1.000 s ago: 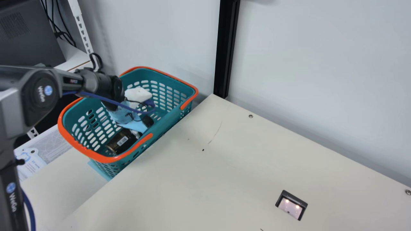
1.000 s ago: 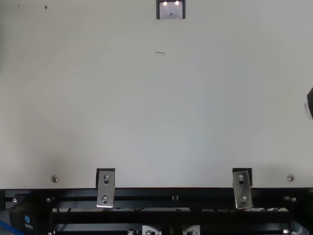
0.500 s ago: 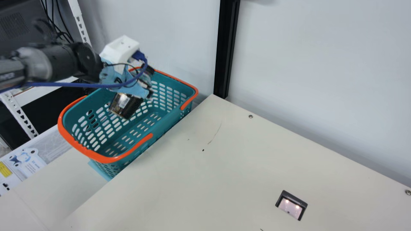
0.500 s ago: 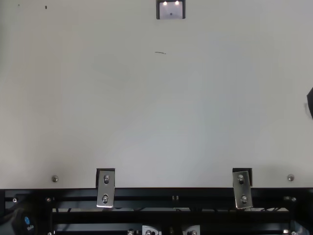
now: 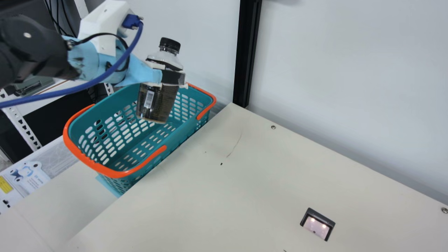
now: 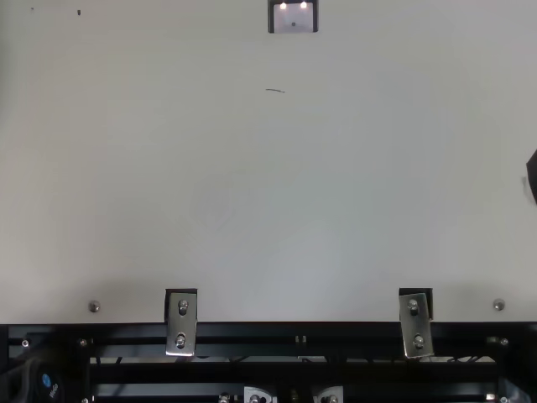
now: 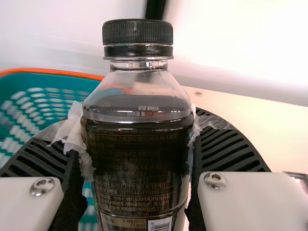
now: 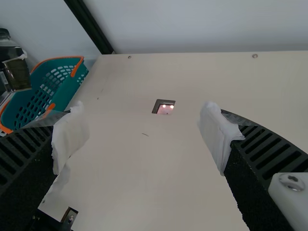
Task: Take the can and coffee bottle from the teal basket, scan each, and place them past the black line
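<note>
OK so nearest to me, the black metal rail (image 6: 294,332) runs along the table's near edge, with two silver metal brackets (image 6: 182,323) fixed on it. The right gripper (image 8: 147,127) is spread wide, with white padding (image 8: 216,137) on its black ribbed fingers and nothing between them but air, tabletop in view below. Past the rail there's a broad stretch of cream tabletop (image 5: 224,199), so decent elbow room, running from the basket side across to the dark-framed rectangular scanner (image 5: 317,224). That one has two lit spots on its face and sits well apart from the basket.

Farther over, the left gripper (image 5: 169,76) has its fingers closed around the clear plastic coffee bottle with dark contents and a black ribbed cap (image 5: 157,99), gripped round the middle. It's up over the teal plastic basket with orange handles (image 5: 138,145), leaning a bit, cap end up. The basket stands right beside the table's slanted left edge, and its far end is near the pale wall (image 5: 343,80), where a black upright post (image 5: 246,52) stands at the table's corner.

Label stuff: the bottle's dark wrap carries rows of tiny pale lettering plus a white barcode patch. Over past the basket lies a pale printed sheet (image 5: 26,171) with a yellow patch.
</note>
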`<action>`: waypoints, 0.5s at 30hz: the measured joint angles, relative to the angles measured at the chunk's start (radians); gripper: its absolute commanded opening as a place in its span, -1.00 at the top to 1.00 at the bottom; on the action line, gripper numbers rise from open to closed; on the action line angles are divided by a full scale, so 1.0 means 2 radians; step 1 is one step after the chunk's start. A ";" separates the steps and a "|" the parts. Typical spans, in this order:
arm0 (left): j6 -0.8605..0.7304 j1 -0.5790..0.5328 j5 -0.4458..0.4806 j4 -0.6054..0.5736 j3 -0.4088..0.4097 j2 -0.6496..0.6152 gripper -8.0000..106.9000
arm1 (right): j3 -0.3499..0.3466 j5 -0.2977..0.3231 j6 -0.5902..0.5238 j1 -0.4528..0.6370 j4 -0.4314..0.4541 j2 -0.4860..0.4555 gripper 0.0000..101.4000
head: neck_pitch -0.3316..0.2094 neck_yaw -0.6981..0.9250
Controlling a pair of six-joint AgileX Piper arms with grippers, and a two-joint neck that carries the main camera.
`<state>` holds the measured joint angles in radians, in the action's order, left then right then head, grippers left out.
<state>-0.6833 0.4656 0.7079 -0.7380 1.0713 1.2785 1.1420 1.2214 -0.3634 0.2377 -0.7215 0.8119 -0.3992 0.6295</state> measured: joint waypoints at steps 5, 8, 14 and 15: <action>-0.025 0.025 0.068 -0.068 -0.008 -0.038 0.68 | 0.000 0.000 0.000 0.000 0.000 0.000 -1.00 | -0.003 0.000; -0.037 0.042 0.109 -0.098 -0.010 -0.054 0.68 | 0.000 0.000 0.000 0.000 0.000 0.000 -1.00 | -0.003 0.003; -0.056 0.074 0.180 -0.137 -0.015 -0.075 0.68 | 0.000 0.000 0.000 0.000 0.000 0.000 -1.00 | 0.000 0.003; -0.060 0.077 0.189 -0.141 -0.016 -0.079 0.68 | 0.000 0.000 0.000 0.000 0.000 0.000 -1.00 | 0.000 0.000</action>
<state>-0.8032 0.6190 1.0863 -1.0200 1.0401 1.1208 1.1420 1.2214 -0.3634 0.2377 -0.7215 0.8119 -0.3992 0.6295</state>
